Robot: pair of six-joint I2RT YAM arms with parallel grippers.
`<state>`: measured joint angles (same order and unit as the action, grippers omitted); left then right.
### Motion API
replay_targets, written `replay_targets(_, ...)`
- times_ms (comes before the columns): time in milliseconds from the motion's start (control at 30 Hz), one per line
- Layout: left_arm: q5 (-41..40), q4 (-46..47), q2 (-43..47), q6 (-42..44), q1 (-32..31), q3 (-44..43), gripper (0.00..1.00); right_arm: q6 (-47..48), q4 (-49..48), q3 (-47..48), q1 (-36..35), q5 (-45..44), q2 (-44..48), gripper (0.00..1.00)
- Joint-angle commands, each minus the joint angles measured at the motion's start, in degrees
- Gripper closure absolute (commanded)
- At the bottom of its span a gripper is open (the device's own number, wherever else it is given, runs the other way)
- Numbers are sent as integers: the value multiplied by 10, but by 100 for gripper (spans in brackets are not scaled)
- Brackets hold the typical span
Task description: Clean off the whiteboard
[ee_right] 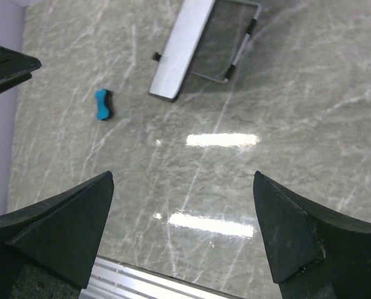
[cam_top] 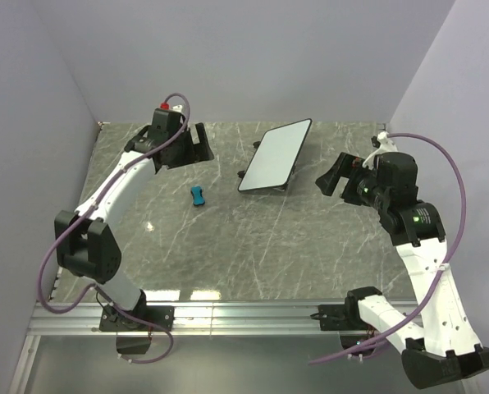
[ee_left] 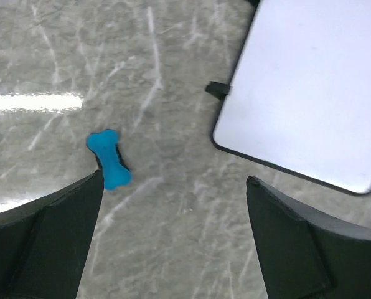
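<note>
table: grey marble-pattern top (cam_top: 310,246), fills the middle of the top view; glare patches at lower left.
walls: plain lilac panels (cam_top: 244,57) on three sides.
right arm: white and black (cam_top: 417,238), rises from the lower right corner and bends toward frame centre.
left arm: white and black (cam_top: 117,185), runs from the lower left up to the upper left.
rail: aluminium extrusion (cam_top: 244,316) across the bottom of the top view, both bases on it.
cables: purple (cam_top: 454,176), one looped over each arm.
whiteboard: upper centre of the top view (cam_top: 276,155), between the two grippers and touching neither. It leans tilted on a black stand; the face reads plain white. Upper right in the left wrist view (ee_left: 310,93). The right wrist view shows it from the side at top centre (ee_right: 182,47), stand frame behind it.
left gripper: upper left of the top view (cam_top: 202,144), left of the board. Fingers spread wide, nothing between them (ee_left: 174,180).
right gripper: right of centre (cam_top: 331,174), just right of the board. Fingers spread wide, nothing held, bare table between them (ee_right: 182,177).
eraser: small blue bone shape with a black underside (cam_top: 198,196), flat on the table left of centre, below the left gripper and lower left of the board, apart from both. Left of centre in the left wrist view (ee_left: 111,160); upper left in the right wrist view (ee_right: 103,104).
</note>
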<state>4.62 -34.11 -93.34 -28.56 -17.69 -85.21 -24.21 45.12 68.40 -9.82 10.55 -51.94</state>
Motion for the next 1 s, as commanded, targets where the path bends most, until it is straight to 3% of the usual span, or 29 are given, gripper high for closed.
replay_targets(0,24,-16,54,-19,-5,-25,1,1,-38,35,-20,2,3,0)
replay_targets(233,36,-56,70,-5,-7,-88,1,0,-51,31,-31,24,6,0)
replay_targets(700,38,-70,124,-19,-19,-78,1,3,-42,3,-38,18,54,0)
replay_targets(967,-29,-57,135,-1,-71,-101,0,7,-22,-5,-39,8,103,0)
